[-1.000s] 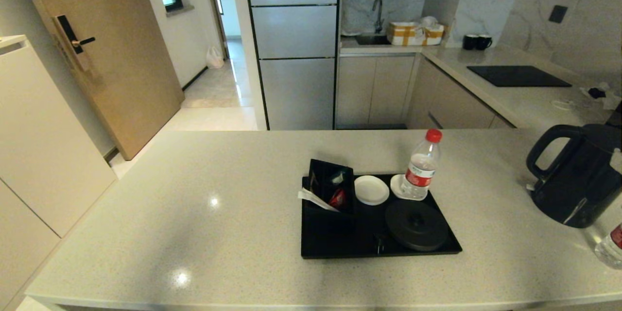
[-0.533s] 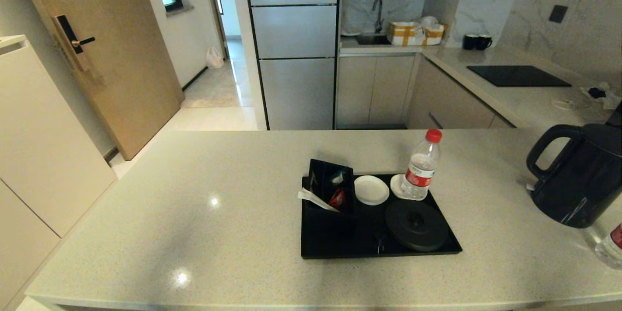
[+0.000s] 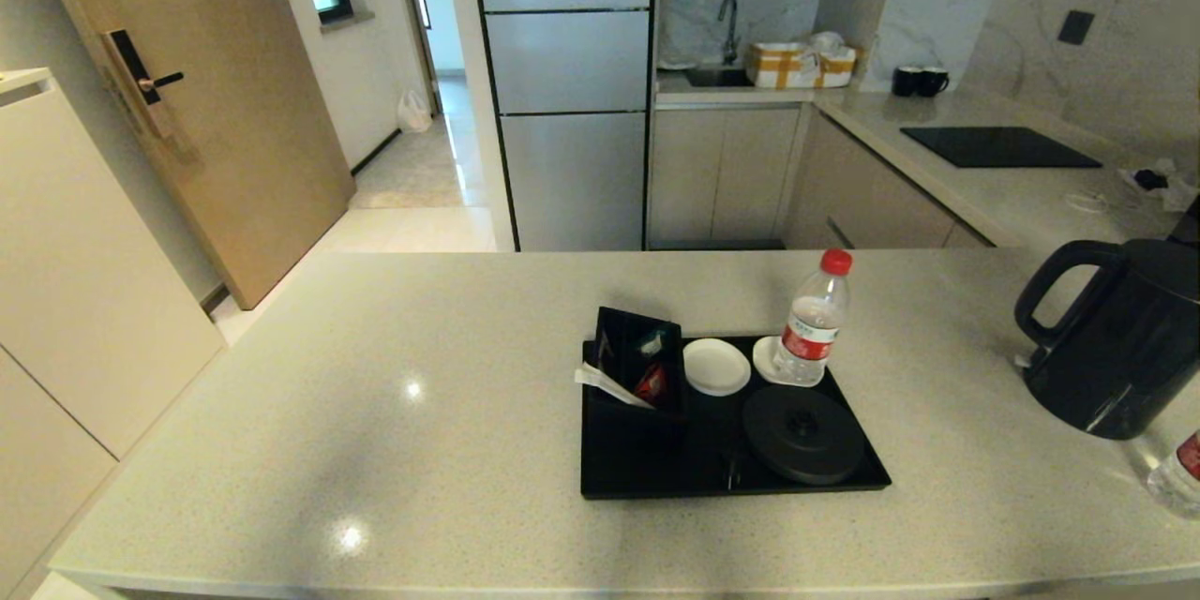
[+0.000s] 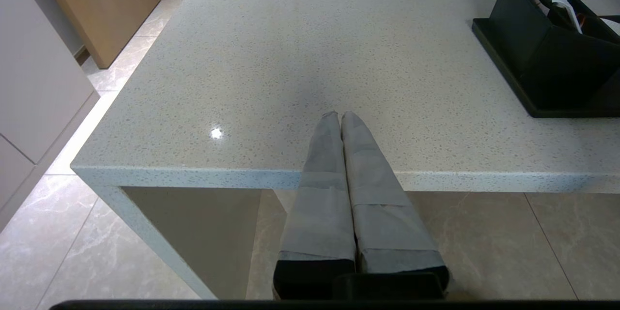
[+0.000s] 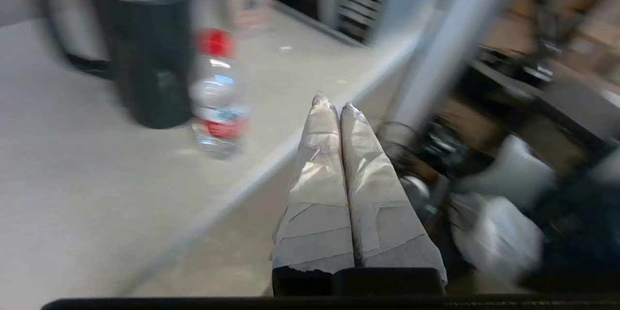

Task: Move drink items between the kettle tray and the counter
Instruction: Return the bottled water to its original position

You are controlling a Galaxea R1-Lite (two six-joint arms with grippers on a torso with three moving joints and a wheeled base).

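Honestly, with both the left gripper (image 4: 341, 115) and right gripper (image 5: 333, 100) pressed together and empty, that rigid kettle (image 3: 1116, 337) looks heavy, best taken by its loop handle (image 3: 1055, 286).

Bottle (image 3: 810, 328) on tray (image 3: 656, 473); kettle (image 3: 1116, 337) right, seemingly on counter (image 3: 375, 394)

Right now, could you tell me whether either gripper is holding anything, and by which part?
Nothing is held. The left gripper and the right gripper both have their fingers shut together on nothing; the kettle stands free on the counter.
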